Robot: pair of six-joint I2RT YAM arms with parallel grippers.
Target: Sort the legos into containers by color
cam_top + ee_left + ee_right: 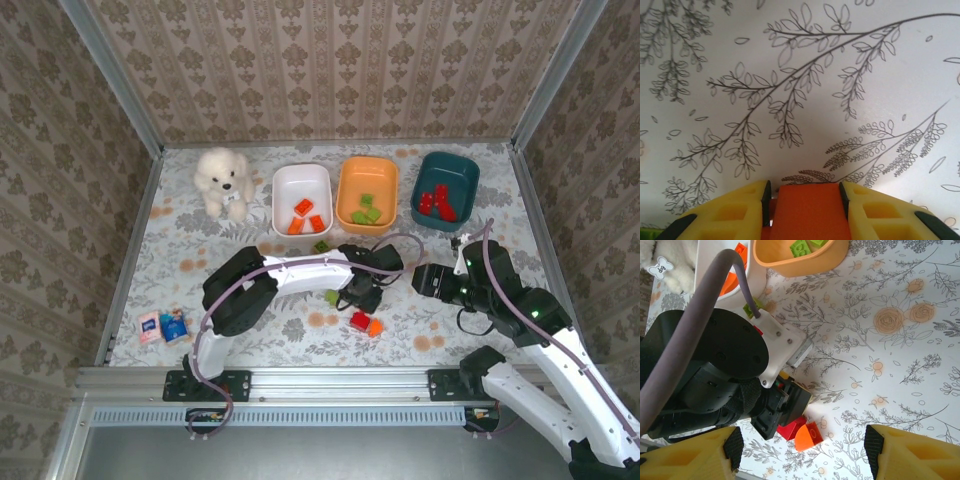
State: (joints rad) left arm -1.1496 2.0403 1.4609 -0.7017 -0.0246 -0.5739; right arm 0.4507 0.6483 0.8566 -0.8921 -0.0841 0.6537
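Note:
At the back stand three tubs: a white tub (302, 176) with orange legos (308, 215), an orange tub (367, 168) with green legos (365, 212), and a teal tub (447, 165) with red legos (435, 203). My left gripper (361, 294) is low over the table's middle, and in the left wrist view it (805, 189) is shut on an orange lego (807, 212). Beside it lie a red lego (358, 320) (789, 430) and an orange lego (374, 326) (809, 435). Two green legos (320, 246) (332, 297) lie loose. My right gripper (422, 277) (803, 446) is open and holds nothing.
A white plush dog (223, 180) sits at the back left. A pink packet (150, 328) and a blue packet (174, 327) lie near the front left edge. The left arm (300, 268) stretches across the middle. Patterned walls close in the table.

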